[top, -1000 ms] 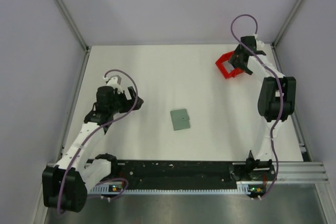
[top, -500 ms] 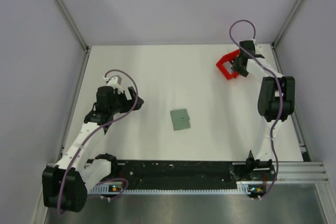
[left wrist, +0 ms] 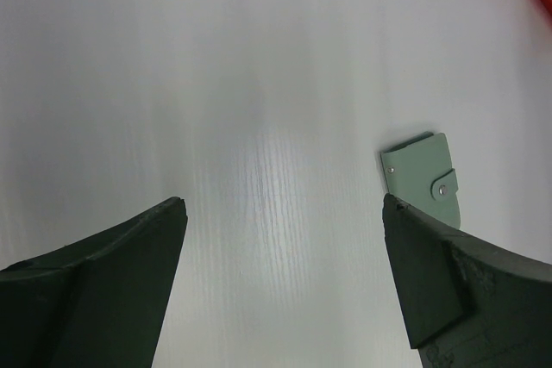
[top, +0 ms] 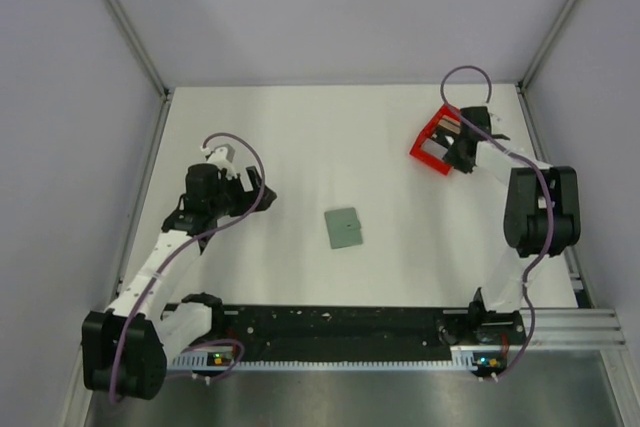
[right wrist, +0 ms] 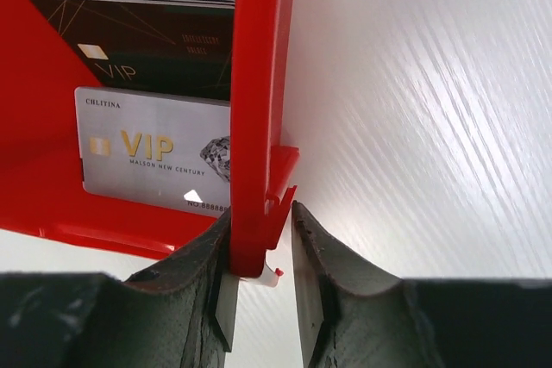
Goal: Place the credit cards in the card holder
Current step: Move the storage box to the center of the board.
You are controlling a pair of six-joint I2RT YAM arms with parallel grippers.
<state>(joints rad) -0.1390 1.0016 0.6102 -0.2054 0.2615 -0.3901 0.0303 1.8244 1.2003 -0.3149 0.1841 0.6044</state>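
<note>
Credit cards (right wrist: 151,148) sit stacked inside the red bin (right wrist: 254,84), flat, thin rectangles with rounded corners. The nearest one is glossy silver with gold "VIP" lettering and a small chip. Behind it is a dark card (right wrist: 147,49) with fine gold lines, and the edges of a few more show further back. The red bin is smooth, hard plastic with thin straight walls and a small clip-like lip on its outer side. It rests on a white table (right wrist: 431,84) whose surface has a fine ribbed grain.

The right gripper (right wrist: 259,247) is at the bin's wall. Its two dark, matte fingers are drawn close together, one inside the bin and one outside, with the inner one at the thin red plastic and the outer one a little clear of it.

The card holder (top: 345,228) lies flat and closed, well apart from the red bin towards the arms' bases and to the left. It is a small grey-green square with a snap tab and a metal stud.

The left gripper (left wrist: 283,208) is further from the red bin than the card holder is. Its jaws are spread fully wide over bare table, with nothing between them.
</note>
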